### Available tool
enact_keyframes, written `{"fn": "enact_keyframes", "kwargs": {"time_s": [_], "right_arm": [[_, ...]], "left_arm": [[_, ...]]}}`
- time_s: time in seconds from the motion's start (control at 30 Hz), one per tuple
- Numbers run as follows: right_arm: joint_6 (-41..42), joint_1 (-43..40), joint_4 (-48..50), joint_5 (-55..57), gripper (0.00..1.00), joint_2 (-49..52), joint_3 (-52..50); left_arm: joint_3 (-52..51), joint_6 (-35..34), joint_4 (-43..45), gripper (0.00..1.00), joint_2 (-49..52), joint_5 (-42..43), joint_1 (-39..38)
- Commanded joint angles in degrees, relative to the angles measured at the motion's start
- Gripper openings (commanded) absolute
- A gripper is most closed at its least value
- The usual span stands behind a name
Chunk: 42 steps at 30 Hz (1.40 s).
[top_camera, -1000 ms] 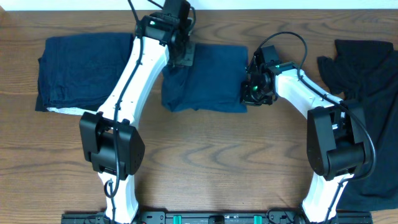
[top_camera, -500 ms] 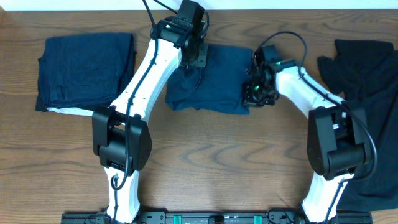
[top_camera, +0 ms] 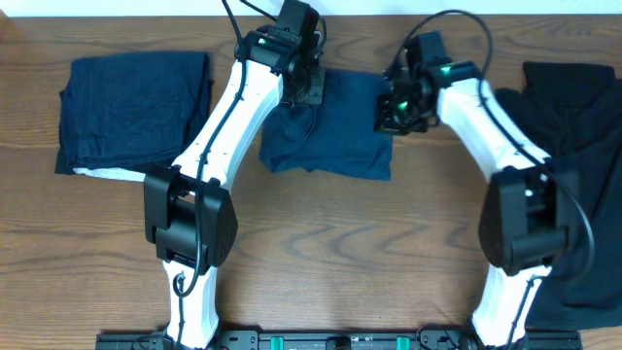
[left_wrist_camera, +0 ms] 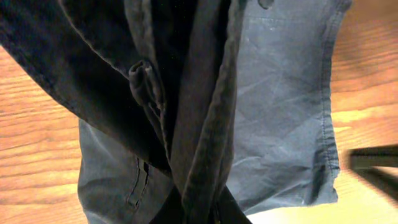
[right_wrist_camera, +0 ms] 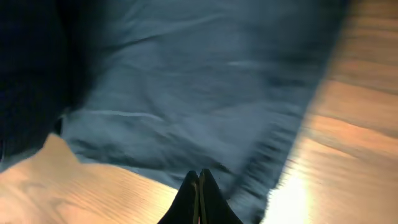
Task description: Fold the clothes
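overhead: navy garment (top_camera: 335,128) bunched, creased, part-folded.

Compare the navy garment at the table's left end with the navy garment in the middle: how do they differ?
The left garment lies flat as a neat rectangle; the middle garment is bunched along its left side. Nothing touches the left garment; the left gripper is clamped on the middle garment's fabric. Both are dark navy.

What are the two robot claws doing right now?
Left gripper: closed, holding the navy garment.
Right gripper: closed; whether it holds anything cannot be told.
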Motion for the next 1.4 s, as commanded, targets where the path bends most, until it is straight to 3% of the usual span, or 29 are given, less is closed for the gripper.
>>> {"fn": "enact_keyframes", "kwargs": {"time_s": [0.0,0.4,0.63,0.8,1.37], "right_arm": [[2.6,2.1,1.4,-4.5,0.01,5.6,-0.2],[4.0,3.5,2.9,-4.7,0.01,12.5,-0.2],[5.2,4.2,3.1,-4.9,0.01,12.8,-0.2],[5.2,4.5,3.3,-4.9,0.01,12.8,-0.2],[5.2,4.6,3.5,-4.9,0.01,12.8,-0.2]], "left_arm": [[1.5,-0.7,0.2,0.06,0.3,2.5,0.0],[4.0,-0.7,-3.5,0.06,0.3,2.6,0.0],[7.9,-1.9,-3.4,0.06,0.3,2.7,0.0],[7.9,-2.1,-2.6,0.06,0.5,8.4,0.0],[6.3,-2.4,-1.7,0.06,0.6,8.3,-2.7]]}}
